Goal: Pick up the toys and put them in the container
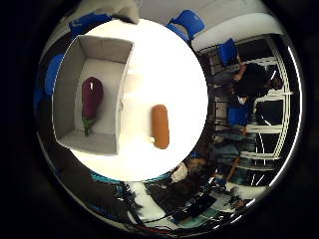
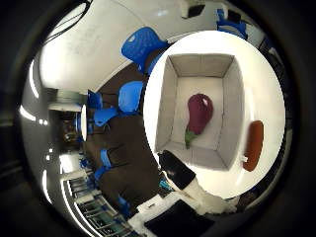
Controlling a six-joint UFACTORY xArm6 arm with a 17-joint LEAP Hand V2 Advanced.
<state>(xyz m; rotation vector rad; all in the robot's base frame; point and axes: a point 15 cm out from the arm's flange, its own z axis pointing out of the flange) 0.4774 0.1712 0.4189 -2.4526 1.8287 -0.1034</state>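
Looking down from the palm, I see only a little of my hand [image 2: 185, 185]: some white and black parts poke in at the edge of the thumb-side view. I cannot tell from this if the fingers are straight or curled. I see no toy close to the palm, so I think the hand holds nothing.

Below the hand is a round white counter [image 1: 164, 64]. On it sits the container [image 2: 165, 111], a grey box with tall walls and an open top. Inside the box, on its floor, lies a purple eggplant toy [image 2: 199, 114] with a green stem. That one is already where it should be.

Just beside the box, out on the bare counter, lies an orange-brown sausage toy [image 1: 160, 126]. It lies long and flat, next to one long wall of the box but not touching it. Something small and pale shows at one end; I cannot tell what it is.

So I think one toy is done and one is left. I am at the step of going to get the sausage toy. Both things look small in my views, so the hand is high up. Next I need to move over the sausage, come down, and close the fingers across its narrow middle. Then I lift it over the wall and let go inside.
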